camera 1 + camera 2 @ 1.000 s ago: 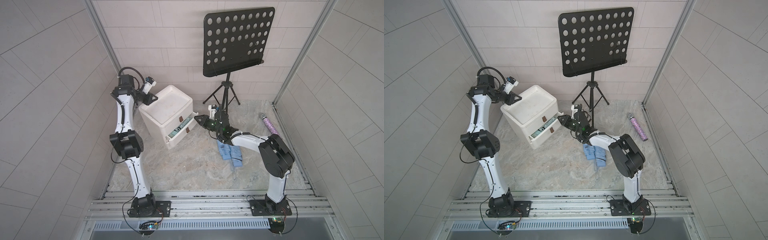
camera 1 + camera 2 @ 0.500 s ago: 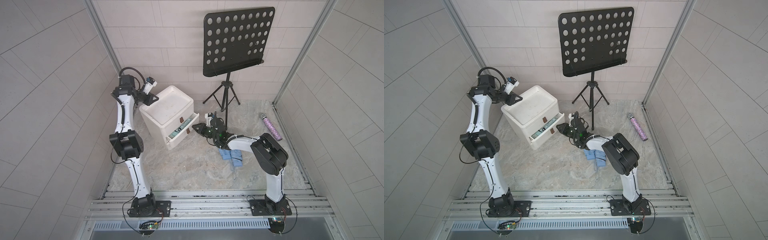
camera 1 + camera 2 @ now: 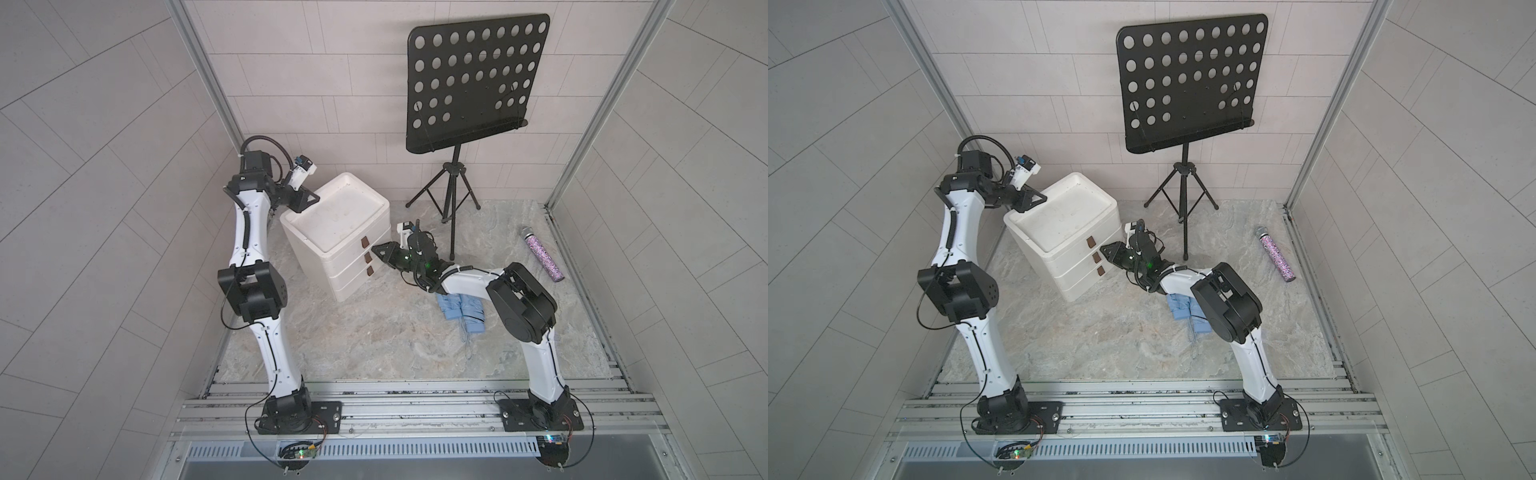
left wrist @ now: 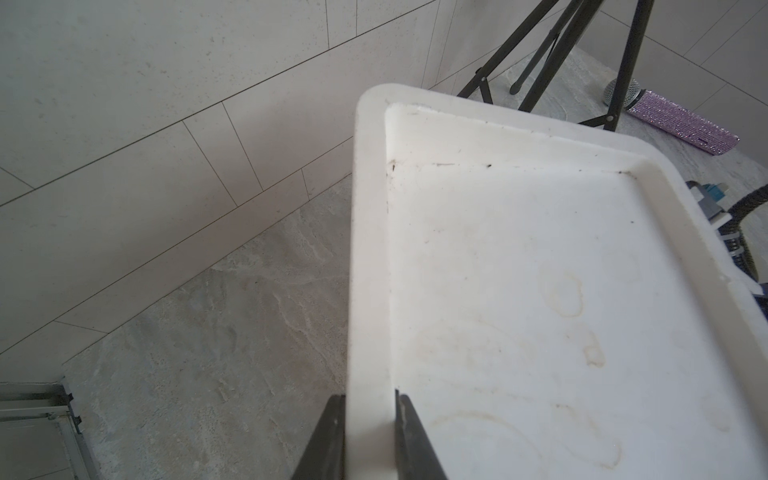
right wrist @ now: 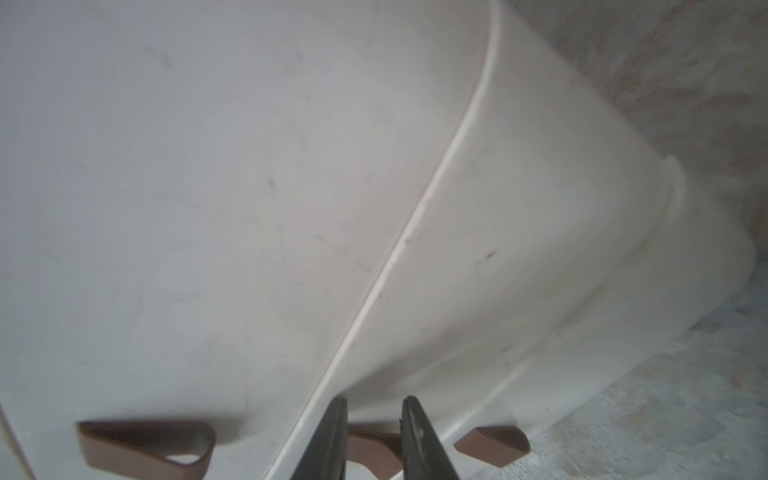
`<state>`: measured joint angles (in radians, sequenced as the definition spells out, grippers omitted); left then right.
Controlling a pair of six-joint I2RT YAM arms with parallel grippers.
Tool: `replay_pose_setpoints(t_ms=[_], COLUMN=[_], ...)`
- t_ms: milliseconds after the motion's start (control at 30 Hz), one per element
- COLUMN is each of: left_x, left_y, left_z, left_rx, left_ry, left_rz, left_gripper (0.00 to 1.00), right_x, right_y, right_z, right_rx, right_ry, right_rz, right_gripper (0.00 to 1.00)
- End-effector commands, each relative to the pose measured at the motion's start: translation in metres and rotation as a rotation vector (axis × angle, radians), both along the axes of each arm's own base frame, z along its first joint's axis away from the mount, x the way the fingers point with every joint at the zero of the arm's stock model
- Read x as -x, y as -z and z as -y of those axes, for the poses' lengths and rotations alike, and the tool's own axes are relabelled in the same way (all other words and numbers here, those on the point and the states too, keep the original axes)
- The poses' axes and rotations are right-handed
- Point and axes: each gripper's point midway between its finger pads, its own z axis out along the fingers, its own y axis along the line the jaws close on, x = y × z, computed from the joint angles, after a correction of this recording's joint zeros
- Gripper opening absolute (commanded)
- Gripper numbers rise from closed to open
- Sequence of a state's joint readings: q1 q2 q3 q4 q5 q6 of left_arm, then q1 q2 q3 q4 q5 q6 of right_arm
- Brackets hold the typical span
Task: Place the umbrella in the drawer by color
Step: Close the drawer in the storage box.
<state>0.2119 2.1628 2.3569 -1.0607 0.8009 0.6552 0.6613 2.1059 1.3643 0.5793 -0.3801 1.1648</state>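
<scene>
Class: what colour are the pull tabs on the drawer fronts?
The tabs are brown, clearest in the right wrist view.

Shown in both top views is an enclosure lined with pale grey rectangular tiles. A back wall [image 3: 332, 83] is flanked by two side walls [image 3: 83, 208], and the junctions are covered by aluminium corner posts [image 3: 208, 70]. A tabletop [image 3: 374, 345] of grey marbled stone pattern is bounded in front by aluminium rails [image 3: 415, 401]. A black perforated music stand [image 3: 473, 79] is carried on a tripod [image 3: 454, 168] near the back wall. Even, diffuse lighting is observed.
</scene>
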Motion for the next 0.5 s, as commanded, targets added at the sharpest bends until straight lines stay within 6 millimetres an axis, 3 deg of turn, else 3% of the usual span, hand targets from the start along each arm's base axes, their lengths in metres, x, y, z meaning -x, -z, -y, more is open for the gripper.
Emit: replay_pose_setpoints(t_ms=[0,200,467], left_x=[0.061,0.065,0.069], left_y=[0.062,0.062,0.054], left_z=[0.066,0.067,0.062], left_rx=[0.267,0.252,0.257], left_ry=[0.095,0.095,0.084], left_rz=[-0.471,-0.47,-0.456], left_gripper=[0.01,0.01,0.01], right_x=[-0.001,0.007,0.038], right_y=[-0.006,-0.006,-0.016], right_z=[-0.014,-0.004,0.022], right_rx=[-0.033,-0.032,-0.001], right_ry=[-0.019,-0.013,-0.024], right_rz=[0.009,0.011,0.034], right_gripper=[0.27,0.3,0.53])
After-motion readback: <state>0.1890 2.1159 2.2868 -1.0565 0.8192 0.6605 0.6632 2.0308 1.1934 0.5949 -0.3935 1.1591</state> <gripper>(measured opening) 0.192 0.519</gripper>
